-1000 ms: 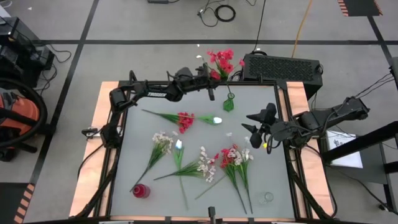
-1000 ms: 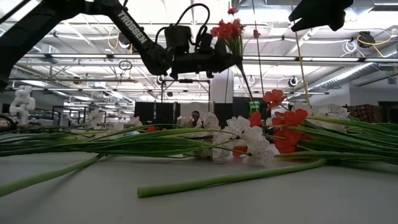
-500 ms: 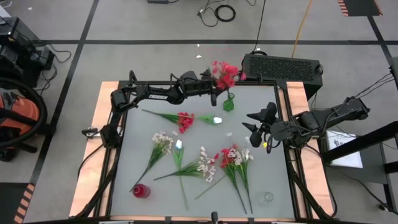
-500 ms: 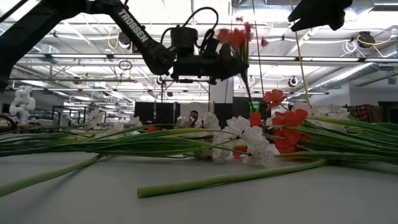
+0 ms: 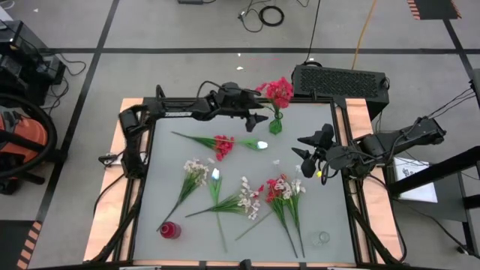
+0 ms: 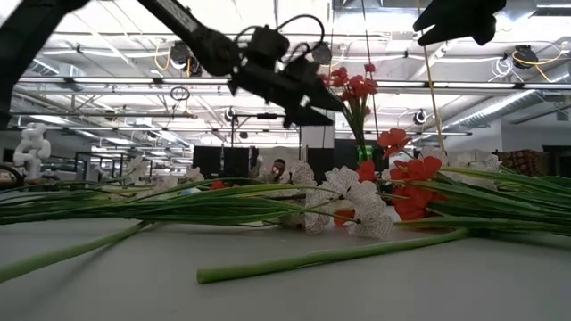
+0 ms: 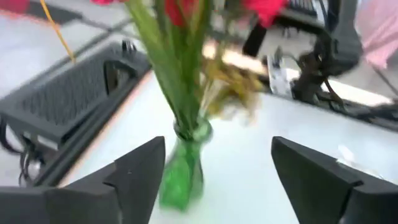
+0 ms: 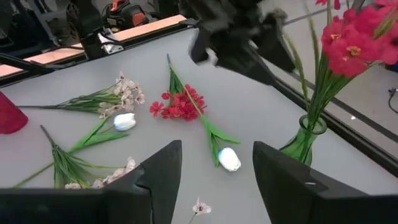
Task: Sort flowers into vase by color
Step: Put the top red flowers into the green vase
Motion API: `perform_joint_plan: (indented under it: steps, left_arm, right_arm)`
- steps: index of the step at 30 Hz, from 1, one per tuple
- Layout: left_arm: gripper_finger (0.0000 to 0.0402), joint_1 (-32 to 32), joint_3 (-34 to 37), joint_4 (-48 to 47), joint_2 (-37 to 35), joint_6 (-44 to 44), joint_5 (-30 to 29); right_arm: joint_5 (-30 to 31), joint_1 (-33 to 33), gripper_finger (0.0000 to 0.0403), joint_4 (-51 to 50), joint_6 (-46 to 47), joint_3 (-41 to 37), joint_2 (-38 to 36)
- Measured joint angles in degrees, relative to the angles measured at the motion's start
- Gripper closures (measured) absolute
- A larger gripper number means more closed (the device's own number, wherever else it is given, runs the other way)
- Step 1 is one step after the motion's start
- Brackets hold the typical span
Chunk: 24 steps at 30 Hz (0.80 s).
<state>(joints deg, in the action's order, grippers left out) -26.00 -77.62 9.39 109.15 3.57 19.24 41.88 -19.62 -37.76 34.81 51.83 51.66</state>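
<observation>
Green vase (image 5: 275,124) near table's (image 5: 161,191) far edge

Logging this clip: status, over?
Left gripper open beside green vase, red flowers standing in it. Right gripper open, empty, waiting right of table. Other flowers lie unsorted.

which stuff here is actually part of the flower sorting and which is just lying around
Part of the job:
- green vase holding red flowers
- red vase
- clear vase
- loose flowers on the table: red stem, pink-white spray, white tulip bud
- left gripper, open beside the green vase
- right gripper, open, waiting

Just lying about:
- black box behind the table
- vacuum cleaner on the floor
</observation>
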Motion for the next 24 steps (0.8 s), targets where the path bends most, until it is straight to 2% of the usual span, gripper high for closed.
perform_joint_plan:
  steps: [7,11,17,21,24]
  left_arm:
    - [0.0089,0.3,0.0,-34.5,-11.8,-9.6,-2.3]
    - [0.0089,1.5,1.4,-48.1,-16.4,-16.4,-4.6]
    - [0.0089,2.0,9.2,-54.2,-19.1,-24.2,-9.4]
    - [0.0090,2.1,15.5,-53.8,-19.0,-25.5,-9.7]
    - [0.0105,2.0,19.1,-51.3,-18.9,-25.4,-10.2]
  right_arm:
    - [-1.7,0.0,0.0214,-0.5,2.1,0.0,1.4]
    - [-1.7,0.0,0.0214,-0.3,2.1,0.0,2.7]
    - [-1.9,0.0,0.0214,0.6,2.6,0.0,3.7]
    - [-3.6,0.0,0.0214,2.1,2.3,0.0,4.1]
    - [-4.5,0.0,0.0214,3.3,1.7,0.0,4.3]
